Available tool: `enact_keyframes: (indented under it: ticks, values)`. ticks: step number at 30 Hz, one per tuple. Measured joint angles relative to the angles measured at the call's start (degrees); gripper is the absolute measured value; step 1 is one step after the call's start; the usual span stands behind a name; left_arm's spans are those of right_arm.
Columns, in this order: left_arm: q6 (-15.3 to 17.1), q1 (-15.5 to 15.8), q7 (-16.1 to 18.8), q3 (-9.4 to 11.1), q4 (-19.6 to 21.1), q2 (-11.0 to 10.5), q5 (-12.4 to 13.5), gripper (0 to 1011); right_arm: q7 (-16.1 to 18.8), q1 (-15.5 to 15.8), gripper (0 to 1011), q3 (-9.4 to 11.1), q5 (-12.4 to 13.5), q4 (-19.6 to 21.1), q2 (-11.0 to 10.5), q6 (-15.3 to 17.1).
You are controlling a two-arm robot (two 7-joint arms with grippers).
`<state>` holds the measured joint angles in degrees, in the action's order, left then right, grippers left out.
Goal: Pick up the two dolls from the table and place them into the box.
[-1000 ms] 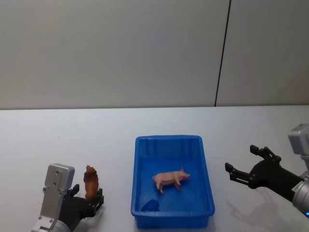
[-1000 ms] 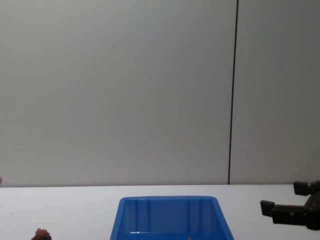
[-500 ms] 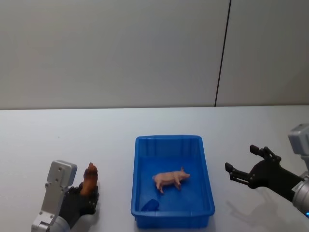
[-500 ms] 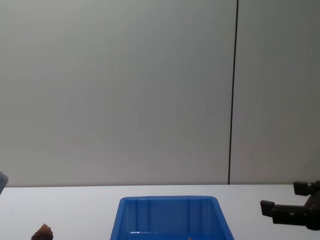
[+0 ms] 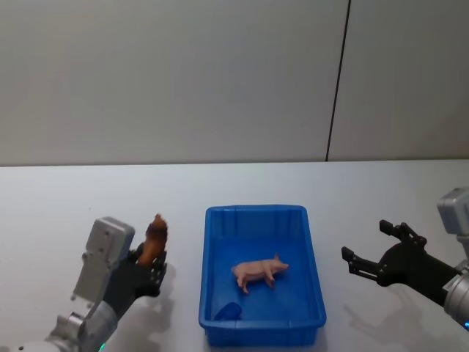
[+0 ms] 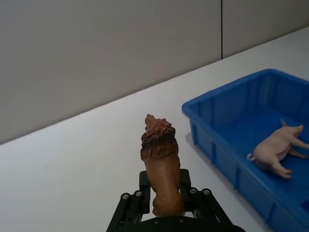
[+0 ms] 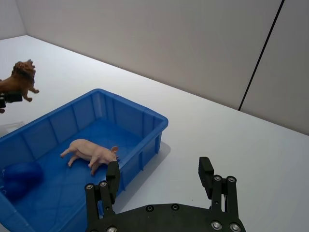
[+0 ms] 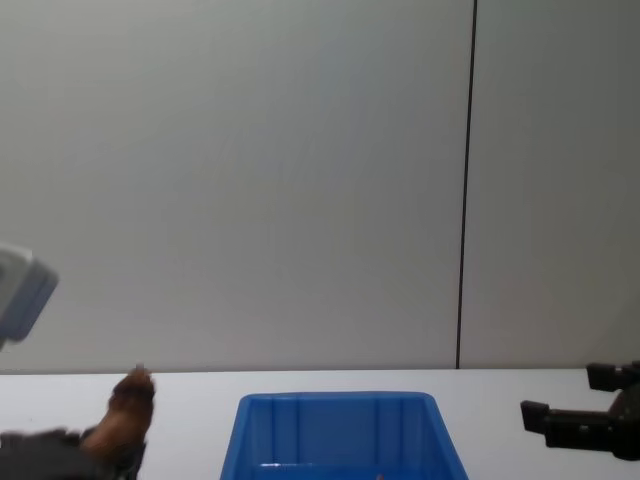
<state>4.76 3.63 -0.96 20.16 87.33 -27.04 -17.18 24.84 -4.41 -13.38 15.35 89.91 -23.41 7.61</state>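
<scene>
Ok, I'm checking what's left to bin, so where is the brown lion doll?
The lion doll is held in the left gripper, raised just left of the blue box, where the pink pig doll lies.

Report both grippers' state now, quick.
Left gripper: shut on the lion doll, left of the blue box.
Right gripper: open, holding nothing, right of the box.

brown doll (image 8: 125, 415) raised left of blue box (image 8: 340, 432) (rim level) | right hand (image 8: 570, 420) open
</scene>
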Motion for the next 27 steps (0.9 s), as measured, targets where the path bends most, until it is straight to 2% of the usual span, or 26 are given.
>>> enact_keyframes:
  ticks: [12,15,22,27]
  values:
    - [-1.24,4.01,-7.3,0.71,1.47,2.31,5.81,361,0.0,0.0,1001,0.0,0.0,0.0,0.0,0.0]
    - [-2.01,5.53,-9.92,1.3,0.72,3.61,7.24,361,0.0,0.0,1001,0.0,0.0,0.0,0.0,0.0]
    - [-3.36,7.86,-13.57,2.49,-1.23,5.96,8.89,361,0.0,0.0,1001,0.0,0.0,0.0,0.0,0.0]
    - [-4.29,9.19,-15.62,3.26,-2.67,7.47,9.73,485,0.0,0.0,1001,0.0,0.0,0.0,0.0,0.0]
